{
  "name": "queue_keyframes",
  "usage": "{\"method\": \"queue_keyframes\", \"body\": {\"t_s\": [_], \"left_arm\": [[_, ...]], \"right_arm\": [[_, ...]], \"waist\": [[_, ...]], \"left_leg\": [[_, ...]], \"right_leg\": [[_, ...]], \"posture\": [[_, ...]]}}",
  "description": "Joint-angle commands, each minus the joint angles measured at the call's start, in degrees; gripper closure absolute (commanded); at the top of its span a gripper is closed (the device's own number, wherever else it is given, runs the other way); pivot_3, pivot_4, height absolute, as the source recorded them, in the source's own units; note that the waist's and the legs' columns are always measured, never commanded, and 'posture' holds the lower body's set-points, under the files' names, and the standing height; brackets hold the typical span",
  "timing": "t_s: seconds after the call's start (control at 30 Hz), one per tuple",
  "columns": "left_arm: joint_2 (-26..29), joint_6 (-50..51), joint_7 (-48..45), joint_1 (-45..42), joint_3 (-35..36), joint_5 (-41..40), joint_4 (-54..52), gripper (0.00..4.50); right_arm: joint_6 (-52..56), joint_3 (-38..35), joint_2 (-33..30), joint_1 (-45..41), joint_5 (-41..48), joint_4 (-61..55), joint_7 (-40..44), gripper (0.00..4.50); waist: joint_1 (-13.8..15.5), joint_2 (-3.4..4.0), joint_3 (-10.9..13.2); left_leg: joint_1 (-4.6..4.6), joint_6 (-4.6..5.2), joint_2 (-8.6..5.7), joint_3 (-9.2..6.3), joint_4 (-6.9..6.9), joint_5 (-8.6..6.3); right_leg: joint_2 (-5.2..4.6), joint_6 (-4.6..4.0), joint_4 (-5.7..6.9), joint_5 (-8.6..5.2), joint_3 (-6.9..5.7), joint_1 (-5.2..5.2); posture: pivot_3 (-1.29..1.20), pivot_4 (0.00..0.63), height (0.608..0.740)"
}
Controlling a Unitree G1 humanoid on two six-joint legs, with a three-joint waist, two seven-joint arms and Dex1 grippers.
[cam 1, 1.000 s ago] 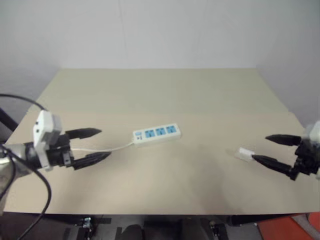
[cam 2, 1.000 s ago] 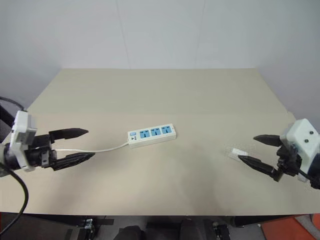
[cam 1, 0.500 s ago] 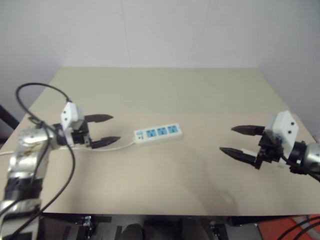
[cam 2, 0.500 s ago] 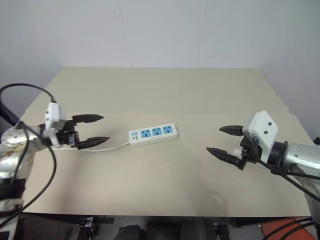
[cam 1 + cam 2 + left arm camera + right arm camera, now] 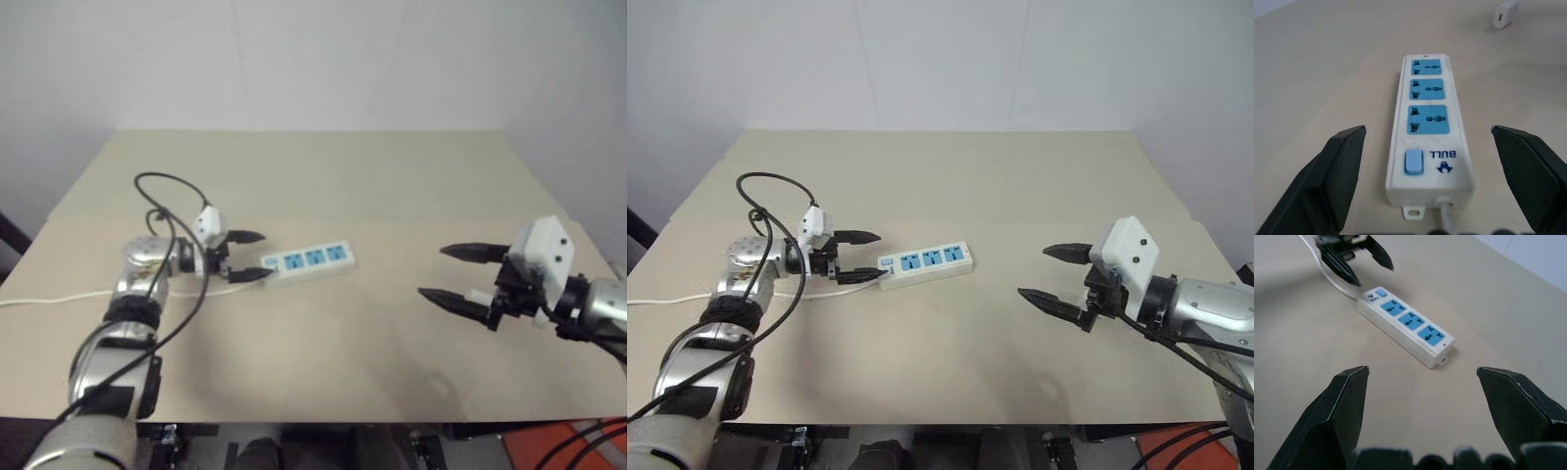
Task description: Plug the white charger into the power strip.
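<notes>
Left gripper spread wide, empty, at the switch end of the power strip, fingertips either side. Right gripper also wide, holding nothing. White charger on table beyond the strip's far end; probably beneath right gripper.

One power strip, one white charger, two pincers.

Power strip reads "BULL" beside its switch; apparently with a small logo.
</notes>
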Motion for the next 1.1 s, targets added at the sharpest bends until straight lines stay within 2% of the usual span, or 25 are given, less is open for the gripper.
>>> {"method": "queue_keyframes", "body": {"t_s": [0.03,0.2,0.7,0.73,0.83,1.1], "left_arm": [[-0.9,-5.2,1.1,-1.9,-0.1,2.7,5.3,0.03],[-2.4,-7.6,2.4,-2.8,0.3,5.0,9.7,0.03],[-6.2,-9.7,8.0,-1.0,2.1,7.2,13.4,0.03],[-6.5,-9.7,7.7,-0.7,2.1,7.3,13.4,0.42],[-6.9,-9.9,6.5,-0.3,2.5,7.2,13.3,1.2],[-5.6,-8.2,-3.1,0.3,3.1,5.4,9.1,1.22]], "right_arm": [[0.6,-3.5,-1.0,0.7,1.9,-2.8,-0.4,0.3],[1.5,-5.9,-1.6,2.2,3.3,-4.2,-0.4,0.3],[3.4,-9.9,-3.3,4.3,6.7,-6.7,-1.3,0.3],[3.5,-10.0,-3.5,4.2,6.8,-6.8,-1.3,0.3],[3.9,-10.5,-4.0,3.9,7.5,-6.7,-1.4,0.3],[3.5,-9.2,-4.3,2.6,7.8,-5.7,-2.2,0.3]], "waist": [[-0.1,0.0,0.0],[0.1,-0.04,0.0],[0.1,-0.07,0.0],[0.1,-0.07,0.0],[0.2,-0.07,0.0],[0.2,-0.07,0.0]], "left_leg": [[0.0,0.0,0.01,0.0,0.0,0.0],[-0.01,0.02,0.01,-0.02,0.02,-0.01],[0.0,0.01,0.0,-0.03,0.04,-0.01],[0.0,0.01,0.0,-0.03,0.04,-0.01],[0.01,0.01,0.0,-0.02,0.04,-0.01],[0.01,0.01,0.0,-0.02,0.04,-0.01]], "right_leg": [[0.0,0.0,0.0,0.0,0.0,0.0],[0.0,0.02,0.01,0.01,-0.01,-0.01],[-0.02,0.06,0.01,0.03,-0.02,0.01],[-0.02,0.06,0.01,0.03,-0.02,0.01],[-0.02,0.06,0.01,0.03,-0.01,0.01],[-0.02,0.06,0.01,0.03,-0.02,0.02]], "posture": [[0.0,0.15,0.74],[0.0,0.15,0.74],[0.0,0.15,0.74],[0.0,0.15,0.74],[0.0,0.15,0.74],[0.0,0.15,0.74]]}}
